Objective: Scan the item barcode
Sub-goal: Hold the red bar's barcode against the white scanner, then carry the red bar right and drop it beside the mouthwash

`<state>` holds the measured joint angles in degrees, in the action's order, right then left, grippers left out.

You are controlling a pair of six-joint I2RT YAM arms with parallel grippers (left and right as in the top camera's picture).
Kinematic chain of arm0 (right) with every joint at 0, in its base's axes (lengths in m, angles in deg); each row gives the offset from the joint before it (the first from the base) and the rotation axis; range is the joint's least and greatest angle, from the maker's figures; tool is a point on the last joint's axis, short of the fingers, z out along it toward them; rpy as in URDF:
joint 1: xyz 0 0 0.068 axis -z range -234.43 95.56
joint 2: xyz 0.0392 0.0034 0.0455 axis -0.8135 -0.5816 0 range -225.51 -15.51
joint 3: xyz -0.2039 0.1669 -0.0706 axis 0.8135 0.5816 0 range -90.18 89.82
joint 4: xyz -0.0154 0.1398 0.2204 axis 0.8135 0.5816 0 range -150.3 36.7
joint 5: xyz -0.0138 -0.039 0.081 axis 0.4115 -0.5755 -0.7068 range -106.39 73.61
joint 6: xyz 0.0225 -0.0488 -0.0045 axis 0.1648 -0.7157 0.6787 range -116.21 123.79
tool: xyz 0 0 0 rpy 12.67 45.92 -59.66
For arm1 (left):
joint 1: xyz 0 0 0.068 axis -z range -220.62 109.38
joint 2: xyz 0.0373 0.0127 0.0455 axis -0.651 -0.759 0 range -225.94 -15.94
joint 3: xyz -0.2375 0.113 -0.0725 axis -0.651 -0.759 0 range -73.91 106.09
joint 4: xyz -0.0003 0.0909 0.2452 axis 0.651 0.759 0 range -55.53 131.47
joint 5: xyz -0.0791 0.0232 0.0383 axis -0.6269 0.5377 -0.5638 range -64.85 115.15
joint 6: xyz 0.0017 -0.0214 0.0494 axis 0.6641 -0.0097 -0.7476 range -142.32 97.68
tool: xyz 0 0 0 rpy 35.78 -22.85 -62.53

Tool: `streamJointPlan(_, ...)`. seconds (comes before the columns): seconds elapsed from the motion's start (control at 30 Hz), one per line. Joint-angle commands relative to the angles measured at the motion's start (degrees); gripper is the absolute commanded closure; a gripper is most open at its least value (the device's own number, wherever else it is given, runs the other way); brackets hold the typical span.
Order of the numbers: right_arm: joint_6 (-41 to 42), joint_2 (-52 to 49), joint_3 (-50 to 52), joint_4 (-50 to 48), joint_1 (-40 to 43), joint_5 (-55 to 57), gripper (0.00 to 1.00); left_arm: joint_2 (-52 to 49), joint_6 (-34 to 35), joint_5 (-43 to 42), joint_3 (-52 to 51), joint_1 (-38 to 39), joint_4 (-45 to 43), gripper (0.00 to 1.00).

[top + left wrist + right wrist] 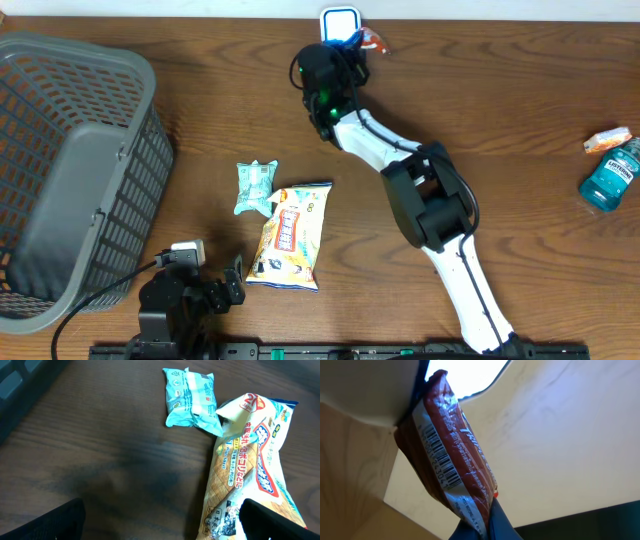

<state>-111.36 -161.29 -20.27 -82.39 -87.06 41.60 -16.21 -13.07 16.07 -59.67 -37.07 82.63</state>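
Right claw [352,44] tight on red packet [447,455]

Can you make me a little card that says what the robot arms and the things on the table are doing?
Right gripper: shut on the red-brown foil packet, held up at the white square scanner with a blue rim
Barcode: on that packet, seen by the right wrist camera
Left gripper: open, empty, near the yellow and white snack bag
Beside the bag: small teal plastic packet
Left side: grey plastic basket
Right side: blue mouthwash bottle, small orange packet
Table: brown wood
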Motion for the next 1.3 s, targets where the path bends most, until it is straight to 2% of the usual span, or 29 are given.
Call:
streamJointPlan(0.0, 1.6, -2.6, -0.4, 0.7, -0.4, -1.8, 0.99, 0.0, 0.5, -0.3, -1.1, 0.2, 2.6, 0.02)
streamJointPlan(0.23, 2.5, -6.0, -0.4, 0.8, -1.0, -3.2, 0.99, 0.0, 0.5, -0.3, -1.1, 0.2, 2.6, 0.02)
streamJointPlan(0.47, 8.5, -6.3, -0.4, 4.6, -1.7, -4.0, 0.99, 0.0, 0.5, -0.3, -1.1, 0.2, 2.6, 0.02)
streamJointPlan(0.83, 10.3, -6.4, -0.4, 5.2, -1.3, -13.9, 0.99, 0.0, 0.5, -0.3, -1.0, 0.2, 2.6, 0.02)
streamJointPlan(1.13, 11.3, -7.4, -0.4, 4.3, 0.3, -12.9, 0.99, 0.0, 0.5, -0.3, -1.0, 0.2, 2.6, 0.02)
streamJointPlan(1.27, 12.5, -4.4, -0.4, 2.6, 0.2, -12.4, 0.99, 0.0, 0.5, -0.3, -1.0, 0.2, 2.6, 0.02)
